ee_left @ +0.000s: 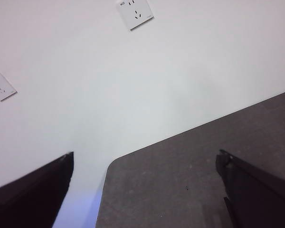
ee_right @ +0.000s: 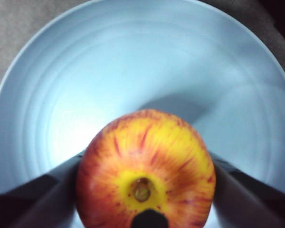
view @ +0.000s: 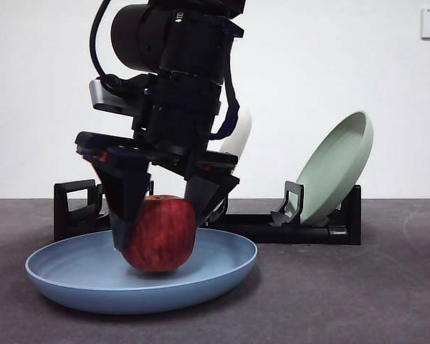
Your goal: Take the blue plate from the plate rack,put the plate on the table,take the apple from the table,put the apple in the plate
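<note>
While my right gripper (view: 160, 218) fingers release the apple (view: 160, 233) inside the blue plate (view: 79, 276), near-left on the counter (view: 344, 294), my left gripper (ee_left: 145, 190) waits, fingers spread.

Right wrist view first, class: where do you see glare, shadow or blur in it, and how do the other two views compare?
Right wrist view: a bright glare patch on the blue plate, a soft shadow beyond the apple, and the right gripper dark and blurred at the apple's sides. Front view: sharp and evenly lit, with a faint shadow under the plate's rim. Left wrist view: the wall is washed out and the left gripper is blurred.
</note>
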Motion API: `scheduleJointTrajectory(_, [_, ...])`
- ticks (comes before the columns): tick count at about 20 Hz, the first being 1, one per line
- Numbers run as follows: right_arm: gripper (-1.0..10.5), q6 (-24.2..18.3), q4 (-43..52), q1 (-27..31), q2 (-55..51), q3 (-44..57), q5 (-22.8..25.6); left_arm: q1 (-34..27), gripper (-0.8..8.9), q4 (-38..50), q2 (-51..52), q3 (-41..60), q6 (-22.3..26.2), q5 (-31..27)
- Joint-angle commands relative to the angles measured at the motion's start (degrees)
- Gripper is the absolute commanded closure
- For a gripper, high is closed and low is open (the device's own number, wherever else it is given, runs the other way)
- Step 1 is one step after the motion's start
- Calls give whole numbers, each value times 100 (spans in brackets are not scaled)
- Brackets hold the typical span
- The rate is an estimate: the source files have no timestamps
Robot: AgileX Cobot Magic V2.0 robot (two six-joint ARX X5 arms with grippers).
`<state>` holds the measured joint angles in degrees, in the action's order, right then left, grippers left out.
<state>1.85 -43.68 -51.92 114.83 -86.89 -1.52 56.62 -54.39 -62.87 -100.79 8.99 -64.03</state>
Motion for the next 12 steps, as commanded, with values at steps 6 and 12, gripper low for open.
scheduleJointTrajectory(6, [378,-24,-17,-26,-26,-118,11,-15,311,-105,13,13,4,-22])
scheduleJointTrajectory(12, [380,-26,-380,55,-1370,-160,57,-17,311,-374,13,13,-44,1320])
